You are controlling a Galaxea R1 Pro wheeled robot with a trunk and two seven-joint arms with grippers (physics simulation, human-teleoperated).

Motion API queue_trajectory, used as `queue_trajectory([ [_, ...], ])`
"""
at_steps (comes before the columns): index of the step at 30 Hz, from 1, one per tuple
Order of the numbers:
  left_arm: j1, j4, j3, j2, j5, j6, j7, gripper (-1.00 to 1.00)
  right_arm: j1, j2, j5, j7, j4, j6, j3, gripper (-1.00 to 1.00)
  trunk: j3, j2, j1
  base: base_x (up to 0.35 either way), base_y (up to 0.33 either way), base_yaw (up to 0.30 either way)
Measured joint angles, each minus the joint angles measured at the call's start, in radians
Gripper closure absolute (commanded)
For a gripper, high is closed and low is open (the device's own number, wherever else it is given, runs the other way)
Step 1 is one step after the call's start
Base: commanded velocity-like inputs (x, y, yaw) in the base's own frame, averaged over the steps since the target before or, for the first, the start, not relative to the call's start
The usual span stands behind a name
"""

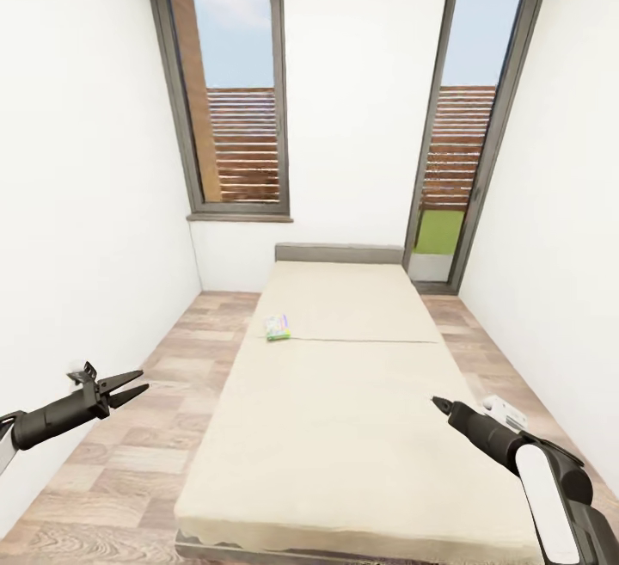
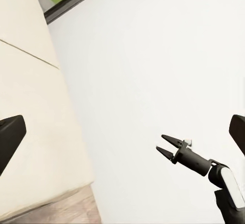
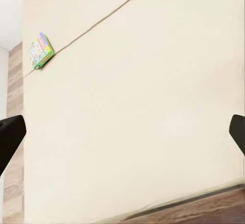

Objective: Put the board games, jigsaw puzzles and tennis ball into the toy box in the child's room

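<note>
Lying far up the bed [image 1: 361,402], one board game [image 1: 277,327], markings unreadable.

The board game [image 1: 277,327] on the bed [image 1: 344,427] is too small to read; the bed's near end is cut off by the head view's lower edge.

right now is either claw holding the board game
No: the board game lies flat on the bed near its left edge, while the left claw and right claw hover open and empty.
</note>
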Motion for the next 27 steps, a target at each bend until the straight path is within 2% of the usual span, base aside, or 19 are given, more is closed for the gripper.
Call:
queue_trajectory([
  [12,0.0,0.0,0.0,0.0,0.0,0.0,0.0,-1.0,0.0,0.0,0.001,0.0,0.0,0.0,0.0,-1.0,0.0,0.0,0.0,0.0,0.276,-0.253],
  [22,0.0,0.0,0.0,0.0,0.0,0.0,0.0,-1.0,0.0,0.0,0.006,0.0,0.0,-0.001,0.002,-1.0,0.0,0.0,0.0,0.031,0.277,-0.025],
  [27,0.0,0.0,0.0,0.0,0.001,-0.001,0.0,-1.0,0.0,0.0,0.008,0.0,0.001,-0.001,0.001,-1.0,0.0,0.0,0.0,0.041,0.102,-0.001],
])
